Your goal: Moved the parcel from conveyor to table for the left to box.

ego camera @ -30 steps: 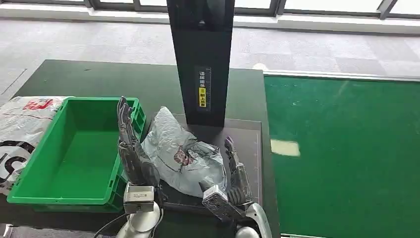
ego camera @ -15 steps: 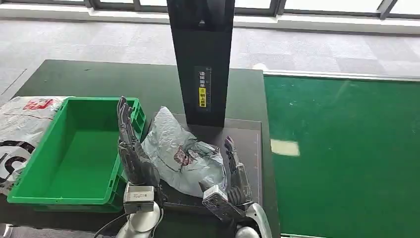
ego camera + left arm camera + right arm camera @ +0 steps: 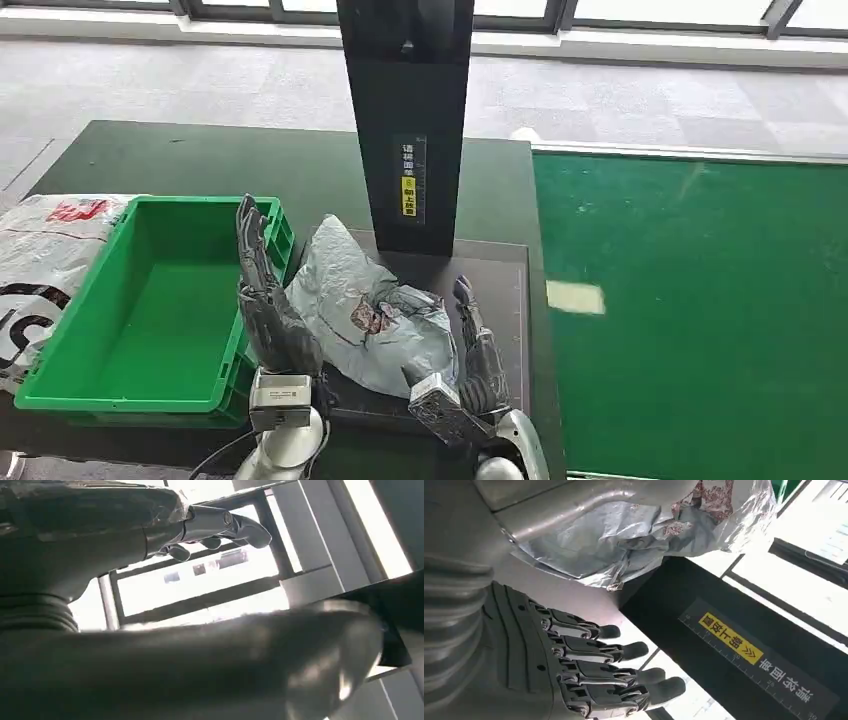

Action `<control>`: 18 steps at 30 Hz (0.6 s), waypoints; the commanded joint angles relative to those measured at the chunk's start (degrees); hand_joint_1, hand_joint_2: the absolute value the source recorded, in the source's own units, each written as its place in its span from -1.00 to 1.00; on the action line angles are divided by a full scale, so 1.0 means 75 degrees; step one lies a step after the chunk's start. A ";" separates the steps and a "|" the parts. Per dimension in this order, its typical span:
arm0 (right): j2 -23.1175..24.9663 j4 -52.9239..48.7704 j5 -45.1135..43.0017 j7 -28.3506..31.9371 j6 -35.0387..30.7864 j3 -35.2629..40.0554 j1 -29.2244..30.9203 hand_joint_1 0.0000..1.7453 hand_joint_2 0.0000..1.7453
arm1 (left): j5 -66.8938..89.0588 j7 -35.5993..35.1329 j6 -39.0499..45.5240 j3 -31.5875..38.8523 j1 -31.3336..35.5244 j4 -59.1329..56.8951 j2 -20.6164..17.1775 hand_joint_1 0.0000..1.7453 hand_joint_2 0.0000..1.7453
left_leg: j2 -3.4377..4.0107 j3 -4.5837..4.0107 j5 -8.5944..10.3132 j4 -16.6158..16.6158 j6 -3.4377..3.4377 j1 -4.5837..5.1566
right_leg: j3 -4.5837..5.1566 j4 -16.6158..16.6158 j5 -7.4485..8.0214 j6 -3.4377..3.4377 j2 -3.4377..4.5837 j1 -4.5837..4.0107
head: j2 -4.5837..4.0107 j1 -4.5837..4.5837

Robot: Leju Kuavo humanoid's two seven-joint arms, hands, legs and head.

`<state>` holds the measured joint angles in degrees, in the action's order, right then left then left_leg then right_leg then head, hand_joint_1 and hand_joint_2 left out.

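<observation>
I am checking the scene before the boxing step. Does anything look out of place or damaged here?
Nothing looks damaged. The grey parcel is crumpled and lies on the dark mat between the left hand and the right hand, outside the empty green bin. A white printed bag lies partly under the bin's left side.

The dark green worktop (image 3: 200,160) carries a bright green plastic crate (image 3: 150,310) at nine o'clock, with a white printed plastic bag (image 3: 40,250) lying beside it at the far nine o'clock edge. A black flat platform (image 3: 500,290) sits at centre, bearing a crumpled grey plastic parcel (image 3: 370,315) and, at twelve o'clock, a tall black upright column (image 3: 408,120).
</observation>
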<state>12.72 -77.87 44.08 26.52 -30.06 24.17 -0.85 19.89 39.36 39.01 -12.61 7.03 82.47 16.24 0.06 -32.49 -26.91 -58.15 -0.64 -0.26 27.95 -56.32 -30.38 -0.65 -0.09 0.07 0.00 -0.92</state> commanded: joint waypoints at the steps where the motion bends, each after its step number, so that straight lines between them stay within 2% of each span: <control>1: -0.2275 -0.4602 -0.3848 0.1798 -0.1086 0.1834 -0.0954 -1.00 1.00 | 0.5809 -0.3842 -0.0221 0.1260 0.0620 -0.3376 -0.1214 -1.00 1.00 | -0.0025 0.0023 0.0018 0.0040 -0.0001 0.0022 | -0.0019 0.0024 0.0004 0.0007 -0.0023 0.0021 | 0.0000 0.0000; 3: -0.2234 -0.4563 -0.3829 0.1798 -0.1093 0.1824 -0.0937 -1.00 1.00 | 0.5725 -0.3777 -0.0172 0.1303 0.0589 -0.3265 -0.1161 -1.00 1.00 | -0.0068 0.0017 0.0007 0.0024 0.0011 0.0034 | -0.0051 0.0017 -0.0018 0.0028 -0.0068 0.0025 | 0.0000 0.0015; 5: -0.2234 -0.4563 -0.3829 0.1798 -0.1093 0.1824 -0.0937 -1.00 1.00 | 0.5725 -0.3777 -0.0172 0.1303 0.0589 -0.3265 -0.1161 -1.00 1.00 | 0.0046 0.0020 -0.0011 0.0023 -0.0018 0.0019 | -0.0009 0.0007 0.0002 0.0017 0.0044 0.0009 | 0.0000 0.0015; 6: -0.2025 -0.4210 -0.3727 0.1798 -0.1324 0.1750 -0.0892 -1.00 1.00 | 0.3952 -0.2097 0.0132 0.2082 0.0085 -0.1774 -0.0477 -1.00 1.00 | 0.0059 0.0005 -0.0010 0.0017 -0.0022 0.0022 | 0.0007 0.0008 0.0010 0.0010 0.0057 0.0012 | 0.0000 0.0017; 7: -0.1993 -0.4191 -0.3689 0.1798 -0.1326 0.1737 -0.0951 -1.00 1.00 | 0.3903 -0.1930 0.0132 0.2231 0.0002 -0.1659 -0.0396 -1.00 1.00 | 0.0038 0.0003 -0.0003 0.0027 -0.0017 0.0029 | 0.0009 0.0014 0.0011 0.0016 0.0033 0.0018 | 0.0000 0.0015; 18: -0.1939 -0.4322 -0.3532 0.1798 -0.1316 0.1665 -0.1121 -1.00 1.00 | 0.4049 -0.2204 0.0132 0.1968 -0.0033 -0.1616 -0.0326 -1.00 1.00 | 0.0006 0.0002 -0.0006 0.0021 -0.0006 0.0016 | -0.0005 0.0014 0.0001 0.0025 0.0006 0.0005 | 0.0000 0.0017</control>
<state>0.24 -109.66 17.70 39.91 -39.98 34.82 -9.32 50.18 23.17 39.95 -1.40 6.59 70.36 12.24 0.11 -32.47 -27.04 -58.11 -0.68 -0.15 27.91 -56.34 -30.45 -0.52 -0.04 0.09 0.00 -0.79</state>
